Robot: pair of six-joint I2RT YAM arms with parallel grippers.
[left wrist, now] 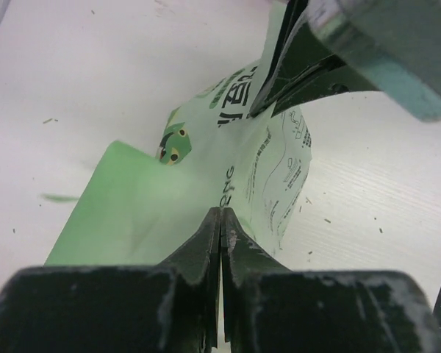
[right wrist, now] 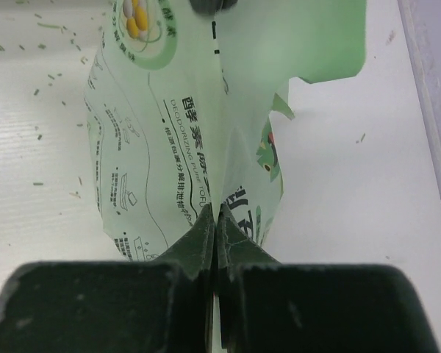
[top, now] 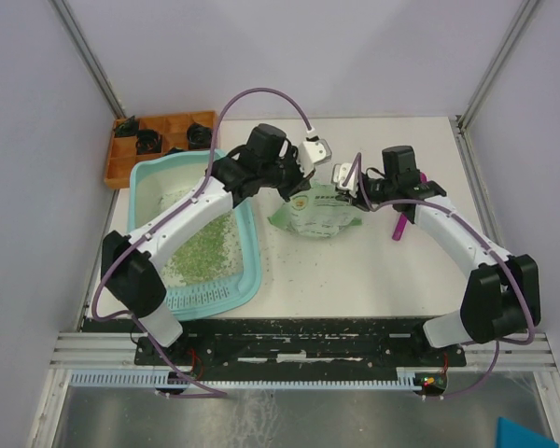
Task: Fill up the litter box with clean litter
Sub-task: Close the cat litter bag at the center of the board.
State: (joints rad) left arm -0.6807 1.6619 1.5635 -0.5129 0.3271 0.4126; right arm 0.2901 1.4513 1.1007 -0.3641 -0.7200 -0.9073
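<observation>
Left tool (left wrist: 220,228) is pinched shut on the upper edge of the pale green bag (top: 319,213), and the right tool (right wrist: 214,224) is clamped on another part of that same edge, so the bag hangs between the two. It sits on the tabletop (top: 355,280) just beside the litter box (top: 201,297), not over it.

The litter box lies at the left of the tabletop. It holds a patch of clean litter (top: 203,250) across its near and middle floor, while the far end looks pale and bare. I judge the fill as partly done.

What is left seems to be carrying the bag over the box and tipping out more. How much litter the slumped bag holds cannot be told. A few stray granules dot the tabletop.
</observation>
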